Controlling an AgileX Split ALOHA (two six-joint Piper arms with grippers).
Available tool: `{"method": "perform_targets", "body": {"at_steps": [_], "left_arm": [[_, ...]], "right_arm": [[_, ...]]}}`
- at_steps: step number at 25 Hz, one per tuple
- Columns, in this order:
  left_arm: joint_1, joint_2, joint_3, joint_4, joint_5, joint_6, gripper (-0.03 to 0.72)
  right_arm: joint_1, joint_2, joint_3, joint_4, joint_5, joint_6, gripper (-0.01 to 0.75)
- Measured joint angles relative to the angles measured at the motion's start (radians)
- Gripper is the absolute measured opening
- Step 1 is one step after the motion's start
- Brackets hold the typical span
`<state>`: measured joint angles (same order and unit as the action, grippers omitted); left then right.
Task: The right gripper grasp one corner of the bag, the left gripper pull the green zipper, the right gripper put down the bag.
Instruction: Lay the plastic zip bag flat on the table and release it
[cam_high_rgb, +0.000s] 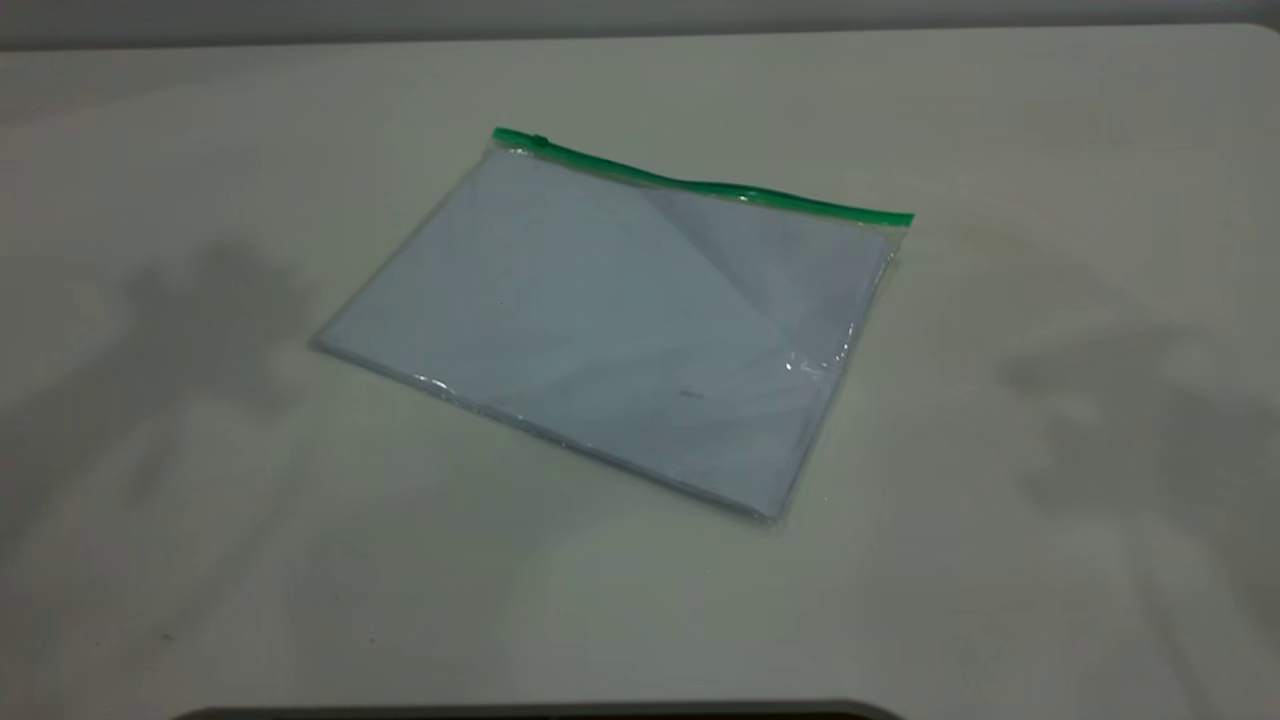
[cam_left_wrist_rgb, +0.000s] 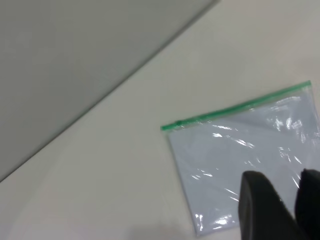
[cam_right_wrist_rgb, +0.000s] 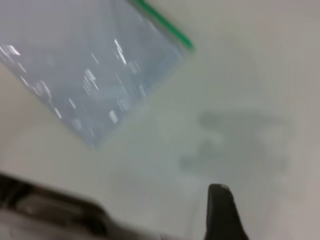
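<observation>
Bag (cam_high_rgb: 610, 330) flat on table (cam_high_rgb: 200, 560), mid-surface, green zipper (cam_high_rgb: 700, 186) on far edge, slider apparently at its left end. Nothing grasped. Left gripper (cam_left_wrist_rgb: 285, 187) above bag, jaws parted. Right gripper (cam_right_wrist_rgb: 222, 210) off bag's corner, jaws open. First step pending: right takes zipper-end corner.

A pale, off-white worktop (cam_high_rgb: 1000, 600) carries everything here. The bag (cam_high_rgb: 600, 330), a clear pouch with white paper inside, lies flat on it near the middle, turned at an angle to the worktop's edges. Its green zipper (cam_high_rgb: 700, 185) runs along the far edge, with what seems to be the slider near that edge's left end. Soft shadows fall on the worktop at either side.
</observation>
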<state>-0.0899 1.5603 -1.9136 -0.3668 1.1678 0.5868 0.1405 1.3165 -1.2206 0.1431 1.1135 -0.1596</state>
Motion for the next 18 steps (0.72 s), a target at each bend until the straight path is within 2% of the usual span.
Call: {"method": "perform_targets", "body": {"at_steps": [2,7,10,15,18], "left_arm": [[0.000,-0.062,0.000,0.052,0.000,-0.083,0.240],[0.000,-0.230,0.079,0.135,0.000,-0.231,0.240],[0.000,-0.338,0.213,0.159,0.000,-0.262,0.241],[0.000,-0.523,0.521,0.176,0.001,-0.276,0.241],[0.000,-0.630,0.699,0.211,0.001,-0.295,0.244]], "right_arm": [[0.000,-0.072,0.006,-0.078,0.093,0.059,0.506],[0.000,-0.264,0.121,-0.157,0.121,0.126,0.506],[0.000,-0.396,0.242,-0.160,0.121,0.133,0.506],[0.000,-0.637,0.473,-0.162,0.121,0.135,0.506],[0.000,-0.770,0.590,-0.162,0.084,0.136,0.506]]}}
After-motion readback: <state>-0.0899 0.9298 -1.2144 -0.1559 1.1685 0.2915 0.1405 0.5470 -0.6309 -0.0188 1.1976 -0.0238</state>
